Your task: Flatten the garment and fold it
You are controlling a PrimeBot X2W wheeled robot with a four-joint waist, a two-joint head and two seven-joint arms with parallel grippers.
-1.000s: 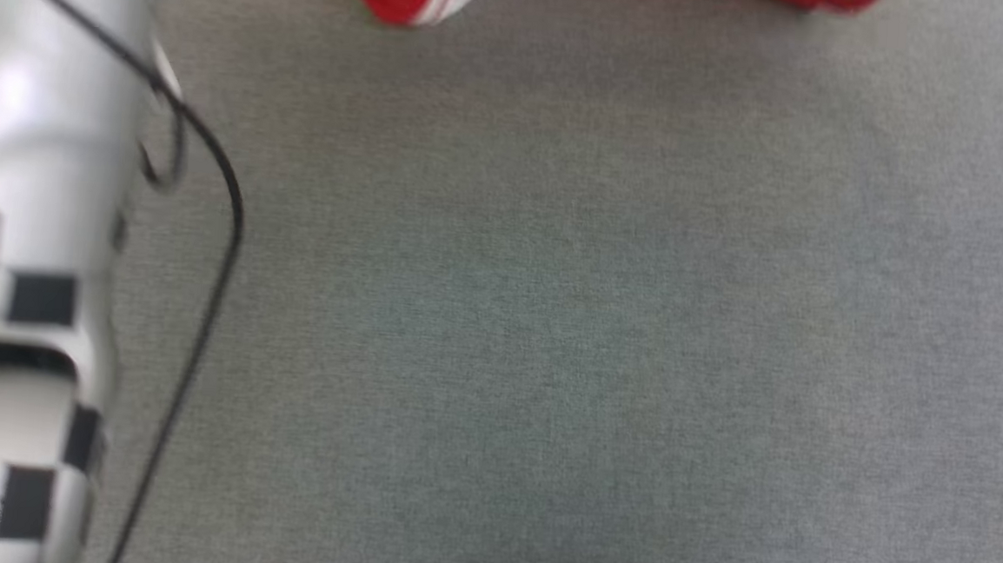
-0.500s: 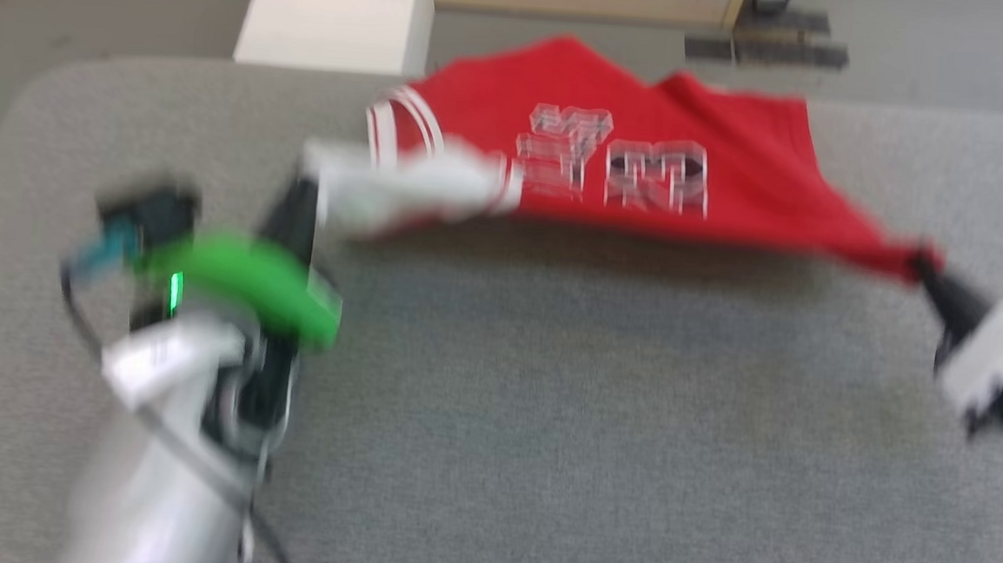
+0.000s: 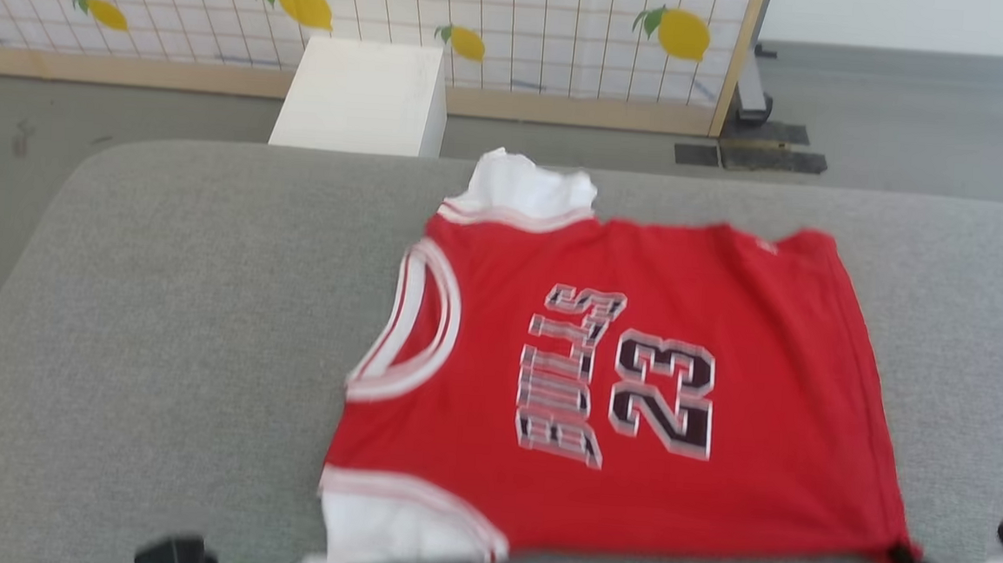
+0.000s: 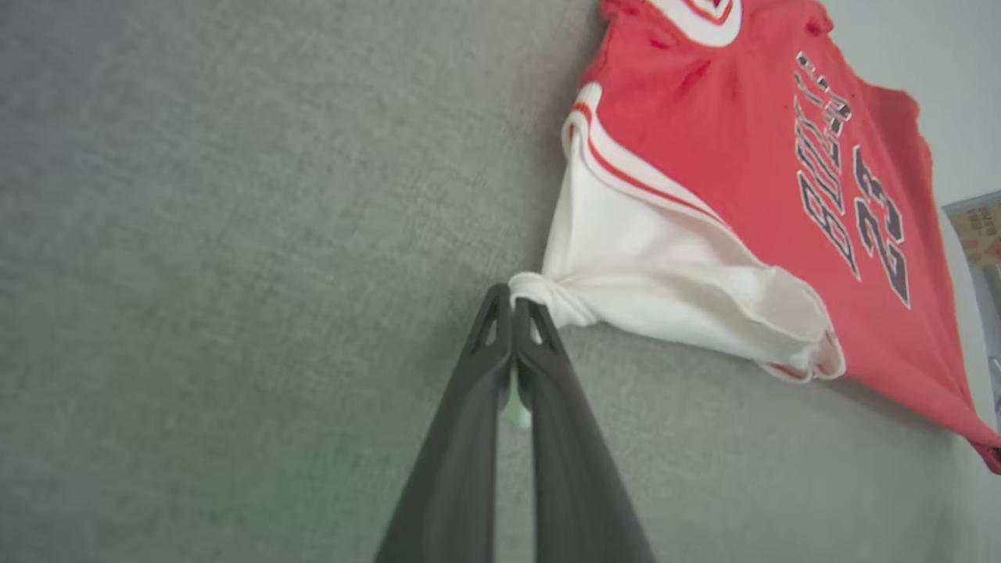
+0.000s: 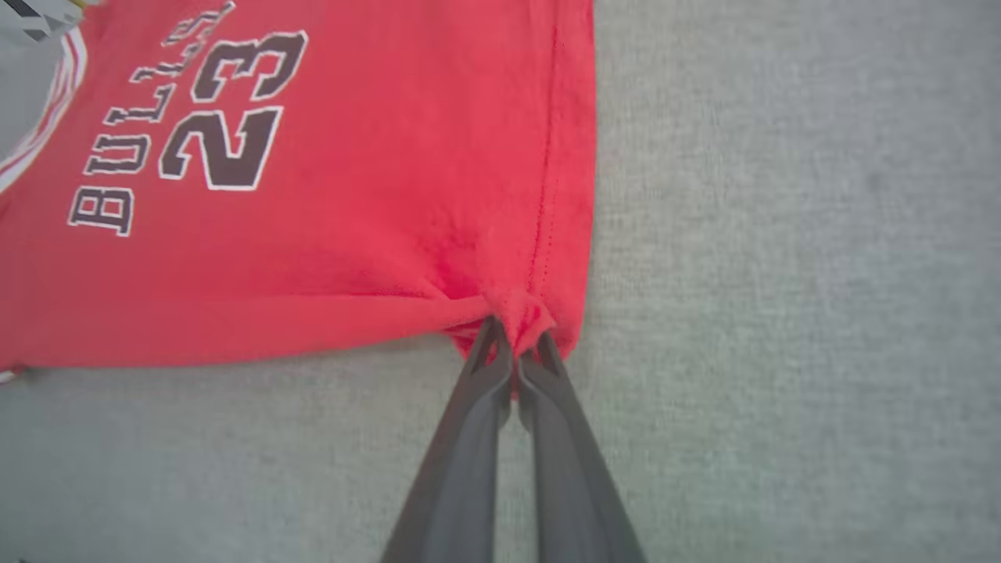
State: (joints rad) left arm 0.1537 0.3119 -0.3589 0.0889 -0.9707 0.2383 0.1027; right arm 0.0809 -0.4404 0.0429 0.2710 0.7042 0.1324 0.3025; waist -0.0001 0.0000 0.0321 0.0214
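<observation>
Head view: garment (image 3: 768, 333) reads BULLS 23; left hand (image 4: 512, 301) pinches its sleeve (image 4: 626, 258), right hand (image 5: 516, 344) pinches its hem corner (image 5: 520, 309)

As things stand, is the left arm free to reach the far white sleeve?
Probably not yet: the left gripper pinches the garment by its near sleeve; nothing else blocks the far sleeve.

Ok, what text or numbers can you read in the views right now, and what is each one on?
"BULLS": dark block letters outlined in white, printed on the chest of the red garment.
"23": large dark numerals outlined in white, beside that word on the same garment.
Tan printed surface at the right edge of the left wrist view: too small and blurred to read.
</observation>
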